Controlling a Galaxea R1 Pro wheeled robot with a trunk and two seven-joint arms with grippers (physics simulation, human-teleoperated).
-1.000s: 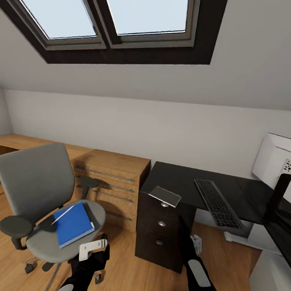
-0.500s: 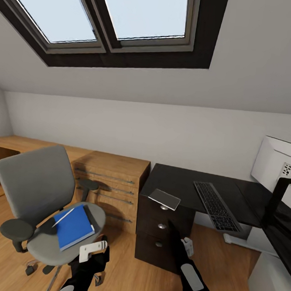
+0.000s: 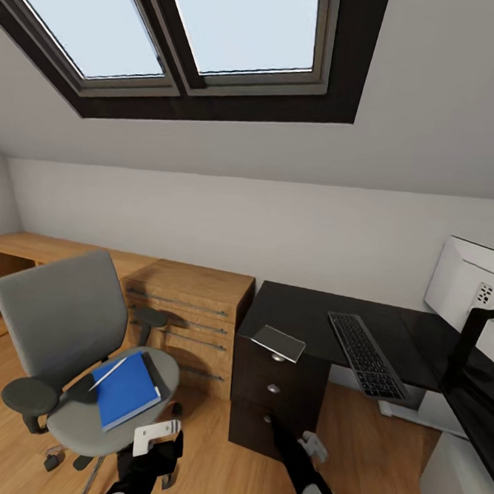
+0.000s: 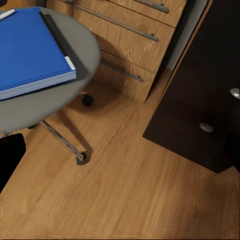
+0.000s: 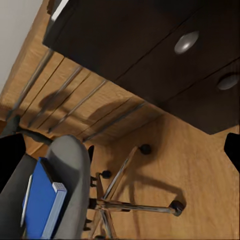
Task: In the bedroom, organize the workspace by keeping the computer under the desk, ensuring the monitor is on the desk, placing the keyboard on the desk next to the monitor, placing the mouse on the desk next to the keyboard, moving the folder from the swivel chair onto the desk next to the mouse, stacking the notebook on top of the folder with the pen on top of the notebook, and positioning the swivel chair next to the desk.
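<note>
Standing before the swivel chair (image 3: 75, 352) and the dark bench (image 3: 323, 320), both arms low at the bottom of the head view. Blue folder (image 3: 124, 387) lying flat on the chair seat, with a white pen (image 3: 107, 370) resting across its upper corner; whether a notebook lies there too cannot be told. Keyboard (image 3: 363, 353) already on the bench, just beside the white monitor (image 3: 473, 283) at the right edge. Flat grey slab (image 3: 278, 341), perhaps a tablet or pad, resting on the bench's near corner above the drawer unit (image 3: 272, 394). Wooden dresser (image 3: 189, 317) between chair and bench, against the wall. Mouse and computer not made out.

Left tool (image 3: 157, 431) hanging just in front of the chair seat, below the folder; state of its fingers impossible to tell from these pictures. Right tool (image 3: 311, 447) low near the foot of the drawer unit, likewise impossible to tell whether spread or pressed together. Left wrist view looking down at the folder on the seat edge, the wooden floor and the drawer fronts.

Judged step: lowering the arms, most of the task apparently not yet done. Next move calling for raising the left tool over the seat, spreading the fingers, and taking the folder by its near edge without sending the pen rolling off.
</note>
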